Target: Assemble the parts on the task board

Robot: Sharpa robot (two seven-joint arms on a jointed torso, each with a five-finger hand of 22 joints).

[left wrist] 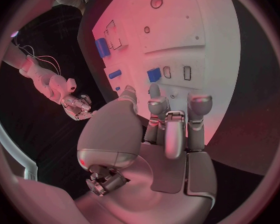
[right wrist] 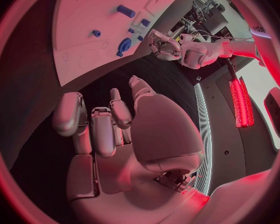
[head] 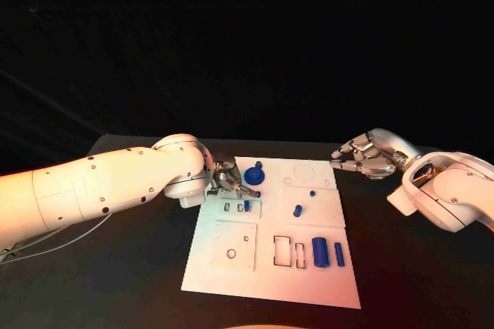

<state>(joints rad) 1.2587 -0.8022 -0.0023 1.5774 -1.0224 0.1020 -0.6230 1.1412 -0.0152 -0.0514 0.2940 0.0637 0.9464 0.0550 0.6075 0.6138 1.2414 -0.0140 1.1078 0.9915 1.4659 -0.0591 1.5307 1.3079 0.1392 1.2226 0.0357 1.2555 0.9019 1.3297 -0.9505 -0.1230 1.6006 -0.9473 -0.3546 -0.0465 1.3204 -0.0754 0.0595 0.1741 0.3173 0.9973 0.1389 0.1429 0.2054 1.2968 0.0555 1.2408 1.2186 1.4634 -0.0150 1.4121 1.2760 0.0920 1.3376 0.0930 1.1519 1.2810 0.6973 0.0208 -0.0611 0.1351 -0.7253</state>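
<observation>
Showing the left hand (head: 228, 180), fingers apart and empty, over the board (head: 237, 268) beside a small upright part (head: 247, 205) (right hand (head: 363, 158), curled empty, well apart).

no readable text, labels (or numbers)

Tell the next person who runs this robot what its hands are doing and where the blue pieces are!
Left hand: over the task board's far left part, fingers by a small blue piece at the slots; whether it pinches that piece cannot be told.
Right hand: off the board's far right corner, above the black table, fingers curled in, holding nothing.
Parts: a round blue disc at the far end, a small blue peg mid-board, a thick blue cylinder and a thin blue bar near the right edge.
Done: little that can be confirmed.
Left: the outlined slots beside the cylinder stand open; most parts lie loose.
</observation>
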